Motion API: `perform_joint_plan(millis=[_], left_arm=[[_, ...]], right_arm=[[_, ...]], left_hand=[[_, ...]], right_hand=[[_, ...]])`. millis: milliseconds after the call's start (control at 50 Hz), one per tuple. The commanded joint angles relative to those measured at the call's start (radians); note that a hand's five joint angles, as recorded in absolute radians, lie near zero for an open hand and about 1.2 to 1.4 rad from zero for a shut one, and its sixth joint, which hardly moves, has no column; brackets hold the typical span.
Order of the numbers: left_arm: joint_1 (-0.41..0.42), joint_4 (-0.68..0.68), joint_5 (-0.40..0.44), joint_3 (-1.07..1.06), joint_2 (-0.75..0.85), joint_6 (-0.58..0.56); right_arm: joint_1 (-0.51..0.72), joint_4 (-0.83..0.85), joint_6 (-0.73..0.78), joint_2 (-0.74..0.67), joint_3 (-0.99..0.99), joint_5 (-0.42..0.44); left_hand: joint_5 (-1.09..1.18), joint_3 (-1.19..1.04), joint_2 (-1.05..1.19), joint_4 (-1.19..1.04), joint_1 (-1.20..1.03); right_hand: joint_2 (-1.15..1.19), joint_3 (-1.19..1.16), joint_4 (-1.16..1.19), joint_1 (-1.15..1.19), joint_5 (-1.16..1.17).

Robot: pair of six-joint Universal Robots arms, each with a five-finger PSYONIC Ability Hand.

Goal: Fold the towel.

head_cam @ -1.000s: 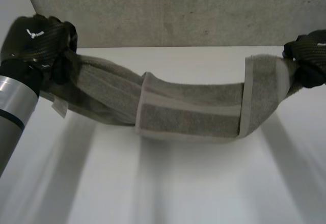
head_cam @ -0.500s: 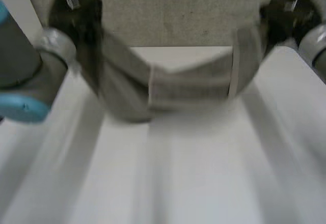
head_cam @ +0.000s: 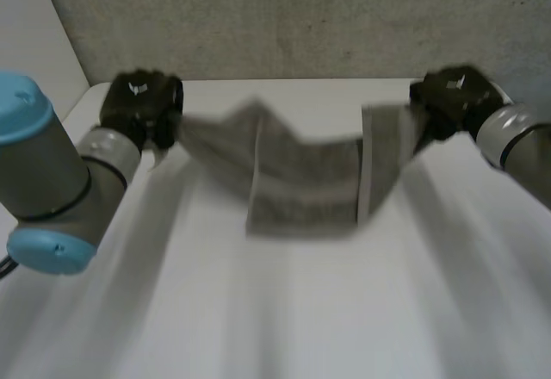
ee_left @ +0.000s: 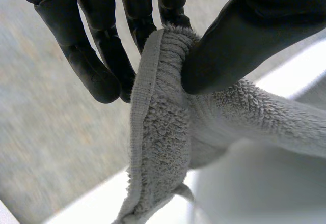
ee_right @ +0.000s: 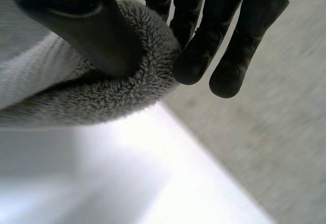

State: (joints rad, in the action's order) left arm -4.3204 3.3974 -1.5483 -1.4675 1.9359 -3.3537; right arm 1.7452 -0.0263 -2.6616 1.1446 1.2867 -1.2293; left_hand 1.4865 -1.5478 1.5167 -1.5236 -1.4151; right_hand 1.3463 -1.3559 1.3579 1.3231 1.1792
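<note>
The white surface (head_cam: 284, 310) is the biggest thing here. It reaches out under both hands and past them to a grey wall (head_cam: 301, 17).

The grey towel (head_cam: 301, 181) comes next. It hangs like a swing from one hand to the other. Each end is up at a hand, and the middle sags down between them, over the surface. I cannot tell if the lowest part touches the surface. Pale stripes run across the hanging part, and near the right hand a pale edge runs up and down.

The left arm (head_cam: 52, 181) is thick and grey with light-blue caps. The right arm (head_cam: 516, 142) is grey too.

The left hand (head_cam: 139, 103) holds one end of the towel, up off the surface. The right hand (head_cam: 452, 99) holds the other end, well apart from the left one.

In the left wrist view, the thumb (ee_left: 239, 35) squeezes the bunched towel end against the fingers (ee_left: 170, 5) behind it. So this hand is clamped on the towel. Two more fingers stick out just beside the towel's hem, and that hem hangs down below the hand.

In the right wrist view, the thumb (ee_right: 86, 25) presses on the fluffy rolled end of the towel, and the fingers (ee_right: 198, 46) sit on its other side. This hand is clamped on the towel too.
</note>
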Motion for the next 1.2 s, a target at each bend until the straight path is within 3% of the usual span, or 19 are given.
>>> perform_joint_plan(millis=[20,420,620,640,660,680,700,740,920,1020,1200], left_arm=[[0.001,-0.001,0.001,-0.099,-0.001,-0.035],[0.002,-0.007,0.001,-0.174,-0.089,-0.041],[0.007,-0.014,0.001,-0.191,-0.077,-0.038],[0.007,-0.013,0.001,-0.191,-0.077,-0.038],[0.016,-0.015,0.001,-0.194,-0.077,-0.038],[0.019,-0.015,0.001,-0.200,-0.077,-0.038],[0.019,-0.015,0.001,-0.200,-0.077,-0.038],[0.033,-0.015,0.001,-0.212,-0.084,-0.038],[0.053,-0.013,0.001,-0.208,-0.087,-0.039],[0.047,-0.012,0.001,-0.205,-0.084,-0.039],[0.048,-0.012,0.001,-0.205,-0.083,-0.039]], right_arm=[[-0.010,-0.096,0.097,-0.080,0.026,-0.013],[-0.072,-0.130,0.106,-0.020,0.163,0.008],[-0.119,-0.106,0.103,-0.060,0.091,-0.015],[-0.124,-0.113,0.103,-0.092,0.066,-0.022],[-0.124,-0.119,0.103,-0.121,0.054,-0.032],[-0.124,-0.119,0.103,-0.121,0.054,-0.032],[-0.122,-0.122,0.104,-0.140,0.052,-0.048],[-0.122,-0.122,0.104,-0.138,0.062,-0.056],[-0.095,0.054,0.068,0.098,0.223,-0.056],[0.019,0.138,0.026,0.228,0.321,-0.047],[0.270,0.135,0.026,0.204,0.356,0.007]], left_hand=[[-0.291,0.178,-0.146,0.153,0.045],[-0.326,0.213,-0.182,0.189,0.080],[-0.326,0.213,-0.182,0.189,0.080],[-0.326,0.213,-0.182,0.189,0.080],[-0.323,0.210,-0.179,0.186,0.077],[-0.326,0.213,-0.182,0.189,0.080],[-0.326,0.213,-0.182,0.189,0.080],[-0.332,0.219,-0.188,0.194,0.086],[-0.344,0.230,-0.199,0.206,0.098],[-0.344,0.230,-0.199,0.206,0.098],[-0.344,0.230,-0.199,0.206,0.098]], right_hand=[[0.050,-0.040,0.038,0.073,0.043],[0.050,-0.040,0.038,0.073,0.043],[0.050,-0.040,0.038,0.073,0.043],[-0.109,0.118,-0.120,-0.086,-0.116],[-0.637,0.646,-0.648,-0.613,-0.644],[-0.642,0.651,-0.653,-0.619,-0.649],[-1.058,1.067,-1.069,-1.034,-1.065],[-1.161,1.170,-1.172,-1.137,-1.168],[-1.172,1.181,-1.183,-1.149,-1.179],[-1.170,1.180,-1.182,-1.147,-1.178],[-1.118,1.127,-1.129,-1.094,-1.125]])
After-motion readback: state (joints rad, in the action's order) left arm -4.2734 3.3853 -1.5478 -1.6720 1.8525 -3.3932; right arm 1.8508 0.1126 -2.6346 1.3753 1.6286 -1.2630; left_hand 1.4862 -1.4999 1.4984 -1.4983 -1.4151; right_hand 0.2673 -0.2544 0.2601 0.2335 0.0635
